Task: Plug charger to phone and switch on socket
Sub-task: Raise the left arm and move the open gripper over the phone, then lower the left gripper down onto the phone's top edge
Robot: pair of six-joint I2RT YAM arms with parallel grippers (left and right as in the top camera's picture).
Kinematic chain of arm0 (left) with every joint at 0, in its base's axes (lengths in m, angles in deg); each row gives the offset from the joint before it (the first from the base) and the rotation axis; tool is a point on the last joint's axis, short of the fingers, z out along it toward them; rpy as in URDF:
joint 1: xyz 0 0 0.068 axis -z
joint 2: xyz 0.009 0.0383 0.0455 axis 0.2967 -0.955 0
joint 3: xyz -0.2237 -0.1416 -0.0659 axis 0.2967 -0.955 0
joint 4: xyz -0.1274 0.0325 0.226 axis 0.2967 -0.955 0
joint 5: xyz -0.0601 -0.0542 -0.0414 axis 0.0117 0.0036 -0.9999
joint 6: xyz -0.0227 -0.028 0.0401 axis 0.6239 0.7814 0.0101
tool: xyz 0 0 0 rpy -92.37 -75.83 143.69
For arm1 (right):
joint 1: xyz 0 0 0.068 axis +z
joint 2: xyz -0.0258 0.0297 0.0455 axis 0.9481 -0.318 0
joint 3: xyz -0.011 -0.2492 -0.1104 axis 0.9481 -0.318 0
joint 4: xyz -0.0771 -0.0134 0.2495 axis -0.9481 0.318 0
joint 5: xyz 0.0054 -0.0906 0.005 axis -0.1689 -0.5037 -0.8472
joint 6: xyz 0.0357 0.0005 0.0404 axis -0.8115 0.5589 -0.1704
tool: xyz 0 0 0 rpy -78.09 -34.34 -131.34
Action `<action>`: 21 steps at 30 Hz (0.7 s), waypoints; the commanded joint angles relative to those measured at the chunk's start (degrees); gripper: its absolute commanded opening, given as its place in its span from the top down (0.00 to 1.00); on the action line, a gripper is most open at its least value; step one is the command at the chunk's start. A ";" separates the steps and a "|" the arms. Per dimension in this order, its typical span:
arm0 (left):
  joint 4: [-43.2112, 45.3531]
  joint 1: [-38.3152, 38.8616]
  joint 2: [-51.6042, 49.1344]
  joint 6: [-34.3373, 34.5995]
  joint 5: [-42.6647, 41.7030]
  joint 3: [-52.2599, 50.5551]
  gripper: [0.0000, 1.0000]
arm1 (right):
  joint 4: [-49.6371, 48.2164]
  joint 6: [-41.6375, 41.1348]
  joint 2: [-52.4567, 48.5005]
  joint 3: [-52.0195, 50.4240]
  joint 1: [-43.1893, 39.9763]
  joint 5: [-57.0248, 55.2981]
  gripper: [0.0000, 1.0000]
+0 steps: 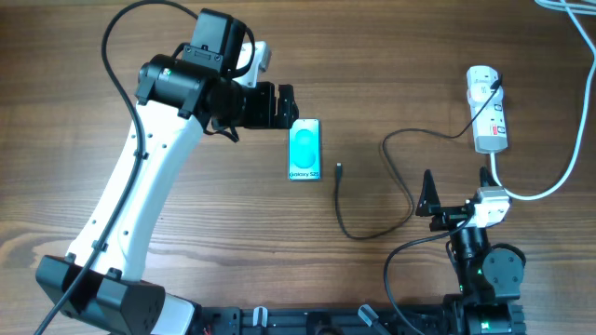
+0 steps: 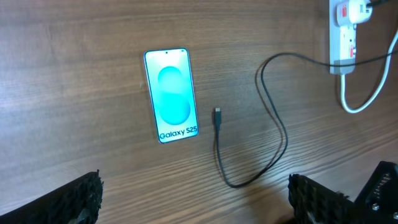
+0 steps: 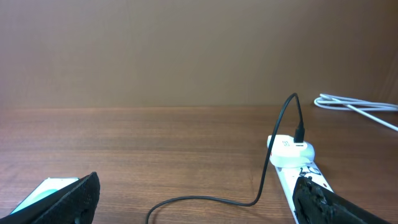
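Bare surface (image 1: 391,56) open along both long sides of phone (image 1: 304,149); wide-open left pincer (image 1: 285,106) overhanging the short edge away from the lettering. Narrow clear lane between phone and plug tip of charger (image 1: 339,171). Cable loop sprawled mid-surface, across any low sweep toward socket (image 1: 488,116). Thick white cord (image 1: 538,195) curled beside socket's near end.

The phone (image 2: 171,95) shows "Galaxy S25" in dark letters on its cyan screen, near one short edge. The red markings on the socket (image 2: 346,38) are too small to read.

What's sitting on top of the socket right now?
A white adapter sits plugged into the socket, the charger cable running from it. Its pins and the outlet beneath are covered.
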 commanded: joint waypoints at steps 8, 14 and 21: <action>-4.81 6.86 -8.37 9.94 4.55 1.49 0.00 | -0.20 0.70 0.50 -0.07 0.33 -0.31 0.00; -4.90 8.02 -12.66 12.20 5.18 1.70 0.01 | -0.20 0.70 0.50 -0.07 0.33 -0.31 0.00; -8.07 5.42 -12.72 11.93 6.08 5.90 0.00 | -0.20 0.72 0.50 -0.07 0.33 -0.31 0.00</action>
